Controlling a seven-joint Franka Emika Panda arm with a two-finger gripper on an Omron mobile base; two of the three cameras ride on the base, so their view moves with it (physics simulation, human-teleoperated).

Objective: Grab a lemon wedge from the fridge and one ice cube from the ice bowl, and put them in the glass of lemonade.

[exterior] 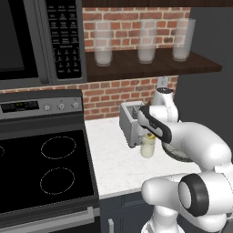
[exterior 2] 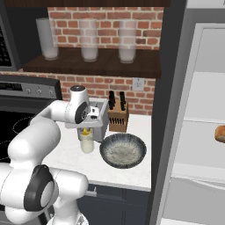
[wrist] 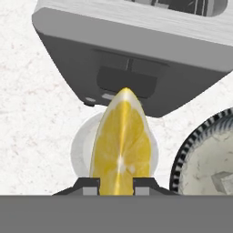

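White marble counter (exterior 2: 132, 125) in front of a red brick wall, so kitchen vibes. Two-finger end effector (wrist: 116, 181) is clamped on the tiny bright yellow lemon wedge (wrist: 120, 143), hanging right over the short clear glass of pale lemonade (exterior 2: 87, 140), between the silver toaster (exterior: 131, 123) and the dark speckled ice bowl (exterior 2: 123, 151).

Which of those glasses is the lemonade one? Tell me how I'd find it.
Start at the white marble counter between the stove and the fridge, and find the silver toaster by the brick wall. The glass of lemonade stands just in front of it, left of the ice bowl. Unlike the tall frosted glasses on the shelf, it is short, clear and holds pale yellowish liquid.
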